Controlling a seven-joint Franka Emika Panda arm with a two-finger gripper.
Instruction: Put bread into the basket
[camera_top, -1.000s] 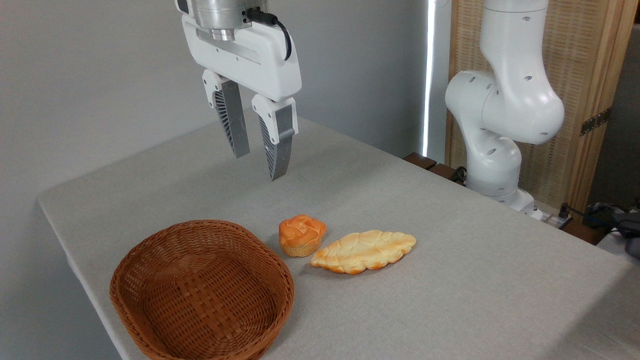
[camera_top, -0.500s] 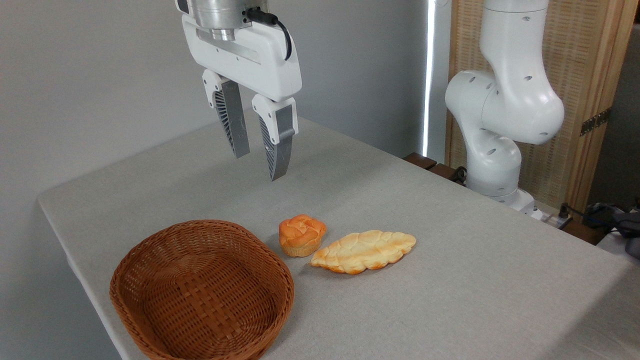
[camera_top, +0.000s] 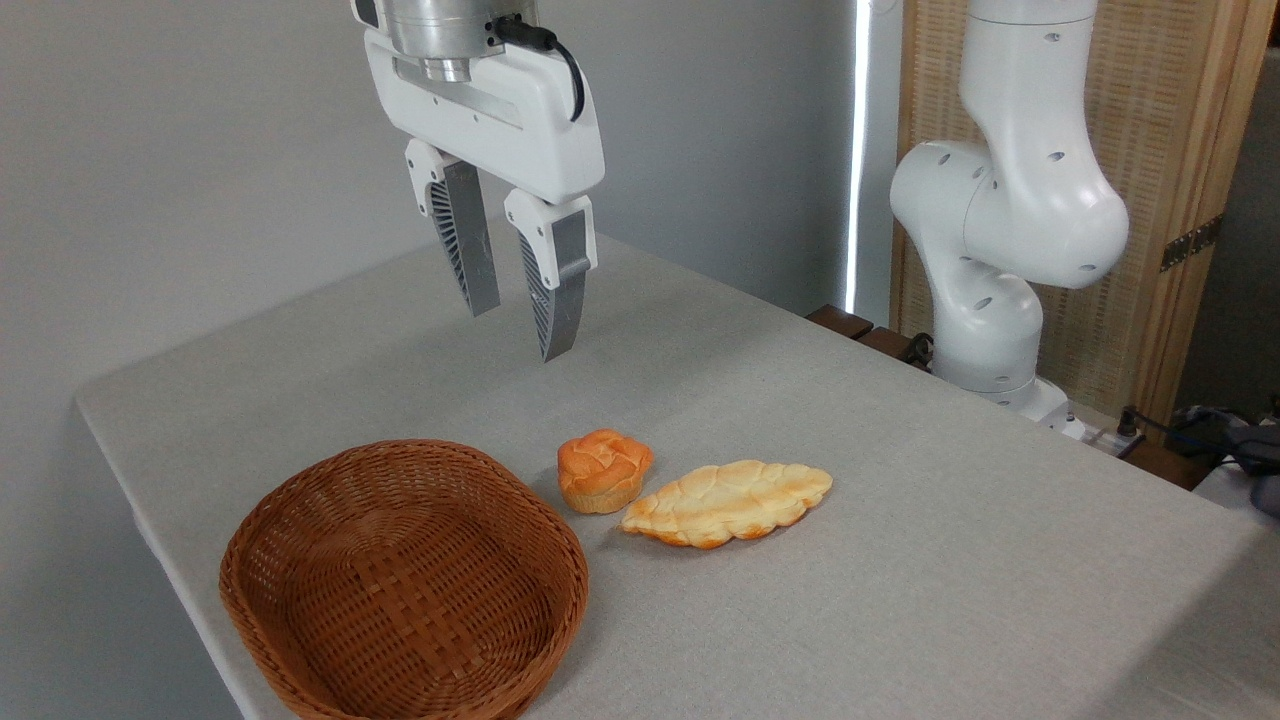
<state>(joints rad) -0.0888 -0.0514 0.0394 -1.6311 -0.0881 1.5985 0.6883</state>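
1. Grey cloth tabletop (camera_top: 900, 560), single fixed camera view. Wicker basket (camera_top: 300, 520) near the front left edge, oval, nothing inside.
2. Bread (camera_top: 603, 469), orange-brown knotted bun, upright on the tabletop just beside the basket's right rim, not touching it as far as can be seen.
3. Leaf-shaped loaf (camera_top: 728, 502), pale golden, flat, close against the bun's right side; contact unclear.
4. Tool (camera_top: 518, 332) hangs well above the tabletop, behind the bun, fingers parted, holding nothing.
5. White arm base (camera_top: 1000, 260) at the far right edge.
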